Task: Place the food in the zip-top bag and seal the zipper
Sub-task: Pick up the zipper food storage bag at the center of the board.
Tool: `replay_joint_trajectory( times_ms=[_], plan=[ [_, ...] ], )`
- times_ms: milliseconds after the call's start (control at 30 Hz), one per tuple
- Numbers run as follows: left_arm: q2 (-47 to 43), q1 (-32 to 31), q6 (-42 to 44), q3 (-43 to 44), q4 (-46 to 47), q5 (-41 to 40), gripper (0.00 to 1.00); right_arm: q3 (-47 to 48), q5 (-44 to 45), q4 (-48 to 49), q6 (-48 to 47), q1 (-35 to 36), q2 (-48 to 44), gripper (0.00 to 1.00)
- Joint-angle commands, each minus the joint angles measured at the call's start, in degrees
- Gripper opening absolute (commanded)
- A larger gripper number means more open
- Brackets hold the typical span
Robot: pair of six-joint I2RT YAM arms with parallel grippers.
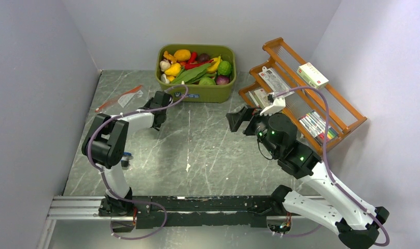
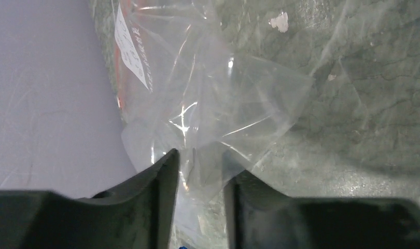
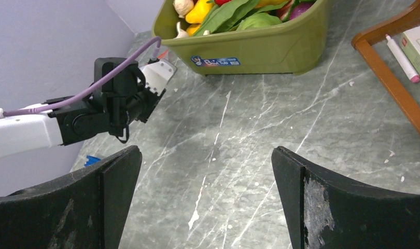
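Observation:
The clear zip-top bag (image 1: 122, 97) lies flat at the far left of the table, its red-orange zipper (image 1: 110, 102) toward the left wall. In the left wrist view the bag (image 2: 208, 93) is crumpled, its zipper (image 2: 126, 15) at the far edge. My left gripper (image 1: 157, 99) is at the bag's right end, and its jaws (image 2: 201, 155) stand narrowly apart with a bag corner between them. The toy food (image 1: 197, 67) fills the olive tub (image 1: 197, 92). My right gripper (image 1: 234, 119) is wide open and empty (image 3: 205, 155) over bare table.
A wooden rack (image 1: 306, 93) with printed packets and a white box (image 1: 312, 75) stands at the right. Grey walls close in the left, back and right. The tub (image 3: 260, 46) sits at the back centre. A small blue object (image 1: 126, 154) lies by the left arm.

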Motion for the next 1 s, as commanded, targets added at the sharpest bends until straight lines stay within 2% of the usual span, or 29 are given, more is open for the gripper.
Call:
replay_joint_trajectory(
  times_ms=[0,67,100,200,333,500,633,733,833,967],
  plan=[
    [-0.91,0.38,-0.10,3.10,-0.06,-0.89,0.24,-0.40,0.38,0.82,0.60,0.24,-1.54,0.99],
    [-2.28,0.32,-1.14,3.79,-1.93,0.54,0.09,-1.13,-0.05,1.45,0.65,0.32,-2.19,0.99],
    [-3.01,0.23,-1.76,4.09,-2.98,1.48,0.07,-1.46,-0.16,1.62,0.68,0.20,-2.51,0.99],
    [-5.24,-0.49,-4.05,5.27,-6.67,4.02,0.07,-1.84,-0.29,1.97,0.60,0.25,-2.97,0.98],
    [-7.56,-2.86,-7.80,8.24,-16.04,9.66,0.07,-2.12,0.89,1.79,0.69,0.22,-3.00,0.98],
    [-12.91,-5.02,-13.22,8.59,-23.11,22.65,0.07,-3.51,1.78,1.89,0.24,0.27,-2.88,0.99],
    [-21.86,-6.35,-16.80,5.16,-23.28,31.32,0.07,-4.29,1.77,2.20,-0.95,0.22,-2.85,0.99],
    [-31.10,-6.41,-18.06,1.69,-20.70,42.12,0.07,-5.02,0.07,3.83,-1.50,0.21,-2.96,0.99],
    [-38.79,-6.47,-19.08,-2.32,-16.56,50.44,0.07,-5.77,-3.59,6.42,-1.95,0.24,-2.72,0.98],
    [-45.48,-6.47,-20.13,-4.63,-15.65,60.01,0.07,-6.69,-9.93,9.47,-2.35,0.31,-1.57,0.94]
  ],
)
